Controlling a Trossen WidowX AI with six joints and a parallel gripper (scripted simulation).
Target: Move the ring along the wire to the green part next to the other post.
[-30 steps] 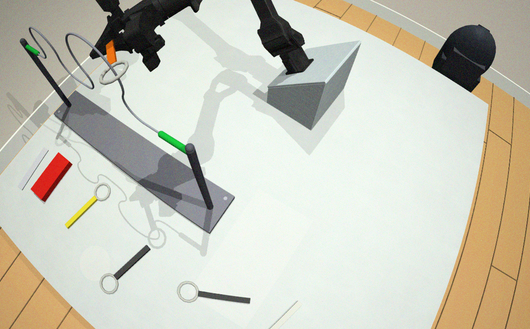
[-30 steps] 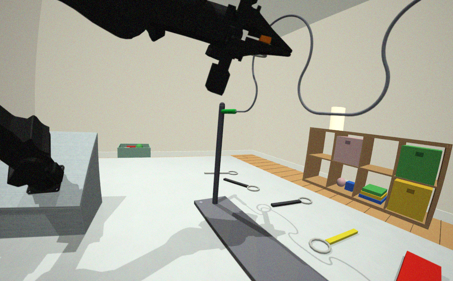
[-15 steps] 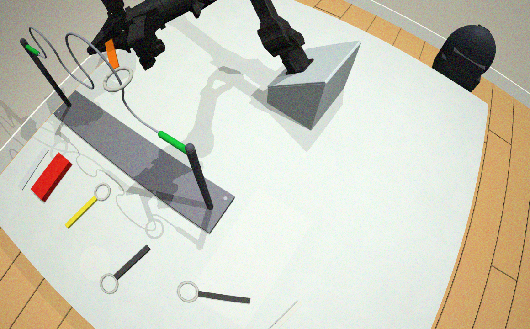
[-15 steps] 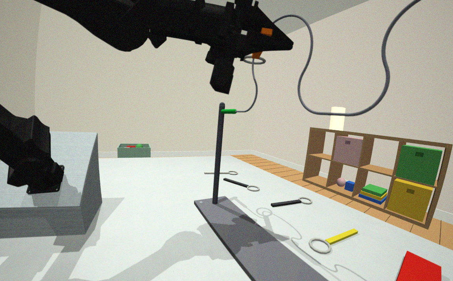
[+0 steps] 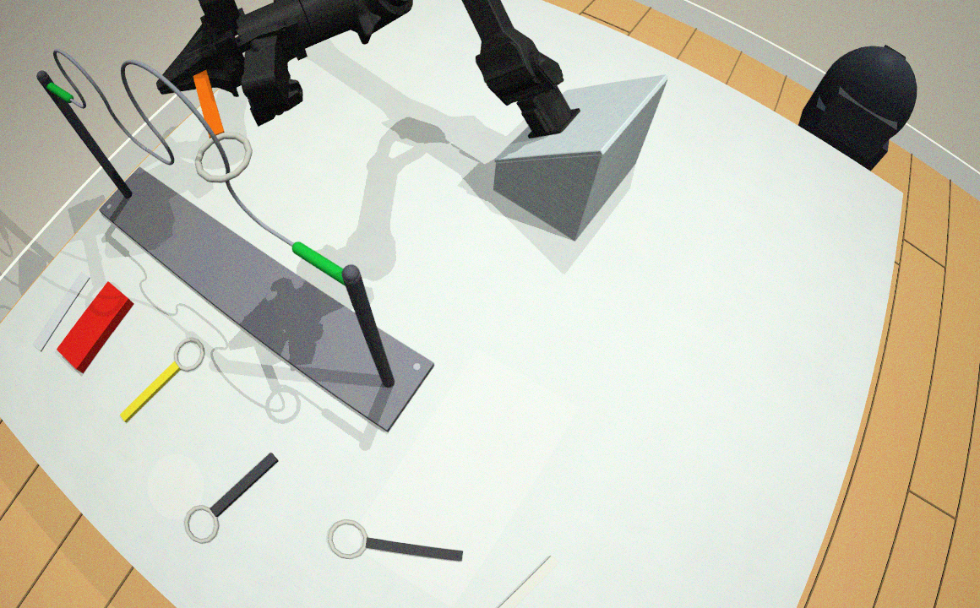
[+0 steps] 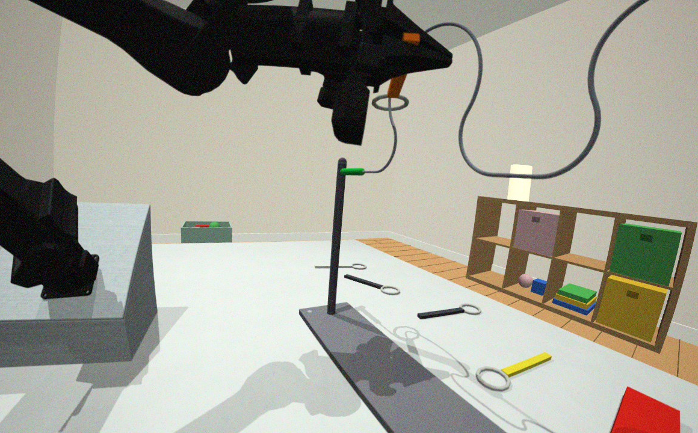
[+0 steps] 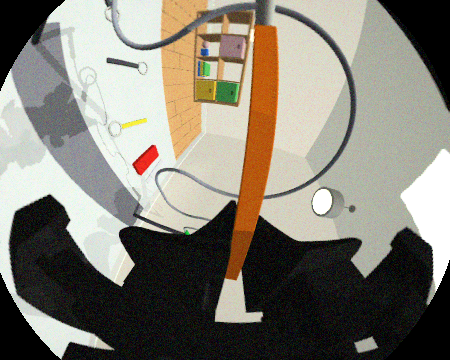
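Observation:
My gripper (image 5: 160,86) (image 6: 450,58) (image 7: 235,205) is shut on the orange handle (image 5: 209,104) (image 6: 396,86) (image 7: 262,125). The pale ring (image 5: 199,160) (image 6: 374,103) hangs below the handle, around the grey wire (image 5: 247,211) (image 6: 597,118) (image 7: 354,100), on the rising stretch between the near green part (image 5: 319,261) (image 6: 352,171) and the first high bend. The far green part (image 5: 59,92) (image 7: 187,232) is by the far post (image 5: 89,143). The wire crosses my fingers in the top view; their gap to it is unclear. The ring is mostly out of the wrist view.
The near post (image 5: 369,325) (image 6: 335,242) stands on a grey base plate (image 5: 198,249). A red block (image 5: 93,328), a yellow-handled ring (image 5: 149,391) and dark-handled rings (image 5: 244,484) (image 5: 414,550) lie beyond it. My arm's wedge mount (image 5: 547,185) stands on the opposite side.

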